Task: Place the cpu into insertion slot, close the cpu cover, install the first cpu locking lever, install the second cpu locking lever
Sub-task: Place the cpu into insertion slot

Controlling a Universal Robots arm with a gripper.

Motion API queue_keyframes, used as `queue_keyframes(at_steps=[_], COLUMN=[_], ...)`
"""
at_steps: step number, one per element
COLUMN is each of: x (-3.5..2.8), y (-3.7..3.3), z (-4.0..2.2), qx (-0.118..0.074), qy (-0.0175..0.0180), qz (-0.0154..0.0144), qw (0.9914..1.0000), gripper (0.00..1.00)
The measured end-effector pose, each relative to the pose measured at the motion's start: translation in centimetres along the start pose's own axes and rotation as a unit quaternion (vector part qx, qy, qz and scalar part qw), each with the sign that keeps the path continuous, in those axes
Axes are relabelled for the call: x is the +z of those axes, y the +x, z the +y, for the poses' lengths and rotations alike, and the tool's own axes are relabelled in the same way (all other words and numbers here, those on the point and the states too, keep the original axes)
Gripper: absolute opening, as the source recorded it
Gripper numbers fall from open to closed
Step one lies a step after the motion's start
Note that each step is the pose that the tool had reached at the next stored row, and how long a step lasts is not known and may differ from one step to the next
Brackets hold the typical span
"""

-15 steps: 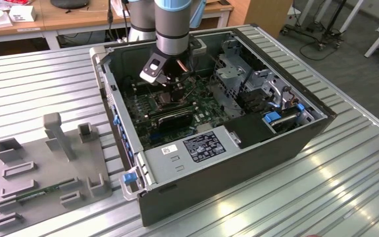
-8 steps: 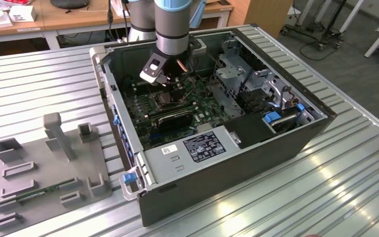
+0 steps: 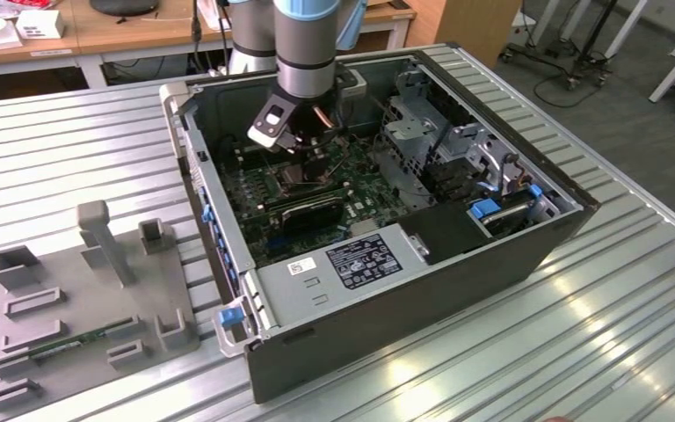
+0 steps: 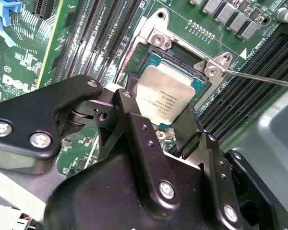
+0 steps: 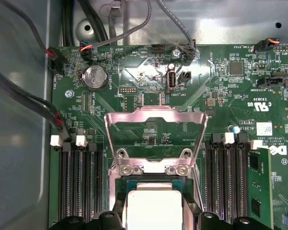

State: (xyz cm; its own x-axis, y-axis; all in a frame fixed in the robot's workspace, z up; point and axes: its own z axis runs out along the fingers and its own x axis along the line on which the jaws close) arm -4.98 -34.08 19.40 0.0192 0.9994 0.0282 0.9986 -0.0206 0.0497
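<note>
Setting: workshop with wooden desks [image 3: 115,35] behind. A ribbed silver metal table [image 3: 619,343] bears an open dark computer case [image 3: 455,281] lying on its side. A grey moulded fixture tray [image 3: 80,308] sits toward the exterior view's left.
Arm: grey robot arm with blue rings [image 3: 305,44] reaches down into the case, over the green circuit board [image 5: 221,96].
Step in hand: placing the cpu, by my reading; the cover and levers are not yet dealt with.
Cpu: small flat square chip with a silvery-tan metal top [image 4: 164,93], directly over the insertion slot, a square dark socket ringed by a silver frame [image 4: 181,53]. Whether it is fully seated, I cannot tell.
Cpu cover: thin silver metal square frame [image 5: 153,115], swung open off the socket.
Lever: thin steel rod [image 4: 259,76], seemingly a locking lever, angled free beside the socket.
Gripper: black two-finger gripper [image 4: 158,109], narrowed to chip width, with its fingers [image 4: 134,120] clasping opposite edges of the cpu.
Placement demands: probably chip edges square to the socket walls, held level, and a light touch.
</note>
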Motion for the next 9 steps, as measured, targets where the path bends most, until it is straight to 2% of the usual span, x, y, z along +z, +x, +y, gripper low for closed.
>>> queue_keyframes(at_steps=[9], x=[0.18], y=[0.1], z=[-0.04], qx=[0.0], qy=[0.0001], qz=[-0.0002], qw=[1.0], gripper=[0.54])
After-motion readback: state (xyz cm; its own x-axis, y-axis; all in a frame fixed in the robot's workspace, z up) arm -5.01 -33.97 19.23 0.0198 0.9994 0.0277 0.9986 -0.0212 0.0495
